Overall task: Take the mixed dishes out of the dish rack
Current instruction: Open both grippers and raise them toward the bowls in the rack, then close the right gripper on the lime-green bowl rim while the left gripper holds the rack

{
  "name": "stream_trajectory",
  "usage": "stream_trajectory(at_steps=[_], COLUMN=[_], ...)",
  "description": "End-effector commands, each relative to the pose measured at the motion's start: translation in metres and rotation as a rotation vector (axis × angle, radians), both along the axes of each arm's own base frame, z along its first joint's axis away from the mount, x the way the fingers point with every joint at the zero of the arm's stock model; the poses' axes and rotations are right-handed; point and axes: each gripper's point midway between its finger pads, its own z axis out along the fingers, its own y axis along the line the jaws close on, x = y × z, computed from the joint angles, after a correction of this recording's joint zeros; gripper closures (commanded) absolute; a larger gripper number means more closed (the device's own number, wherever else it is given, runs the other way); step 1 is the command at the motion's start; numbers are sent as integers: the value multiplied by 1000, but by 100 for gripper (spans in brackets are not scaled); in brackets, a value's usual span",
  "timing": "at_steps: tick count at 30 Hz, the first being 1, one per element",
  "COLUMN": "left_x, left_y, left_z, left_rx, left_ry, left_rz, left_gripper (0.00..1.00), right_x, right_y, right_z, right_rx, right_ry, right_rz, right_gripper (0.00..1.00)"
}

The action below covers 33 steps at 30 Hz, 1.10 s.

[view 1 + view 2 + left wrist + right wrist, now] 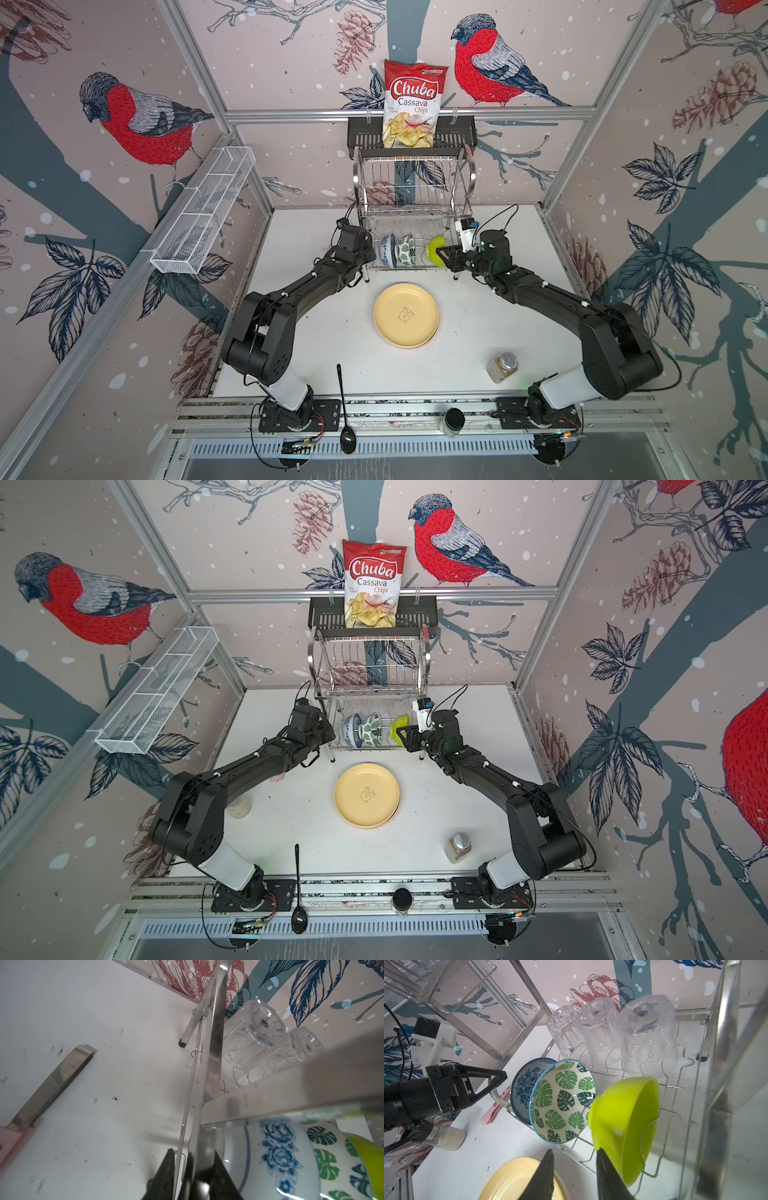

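At the back of the white table stands the shiny two-tier wire dish rack. Its lower tier holds a blue-white bowl, a leaf-patterned bowl and a lime bowl on edge, with three clear tumblers upside down behind. The left gripper clamps the rack's side frame; the right gripper has its jaws apart beside the lime bowl.

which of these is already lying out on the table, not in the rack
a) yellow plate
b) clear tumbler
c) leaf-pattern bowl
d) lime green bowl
a: the yellow plate lies flat on the white table, in front of the dish rack and outside its wires.
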Motion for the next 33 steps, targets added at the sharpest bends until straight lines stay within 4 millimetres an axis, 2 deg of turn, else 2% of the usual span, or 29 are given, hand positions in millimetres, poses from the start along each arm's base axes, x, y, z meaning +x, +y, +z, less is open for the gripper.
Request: stream_trajectory(at_steps=[1,8,16,22,33], left_x=[-2,-4,-6,-6,-6], left_y=[0,-2,-3,-3,-5], left_z=[-3,-8,-16,-17,-17], left_rx=[17,18,18,19,15], left_ry=[22,42,66,69,70], left_rz=[-12,-24,-33,-35,-41], left_gripper=[78,87,88,89,89], right_x=[6,21,32,39,53], right_y=[0,-11,-6,2,5], right_z=[4,4,-13,-27,-44], right_rx=[1,2,-1,19,72], right_ry=[-13,-11,39,77,109], right_rz=[6,-29,-30,-7,16], right_gripper=[64,64,64,64,65])
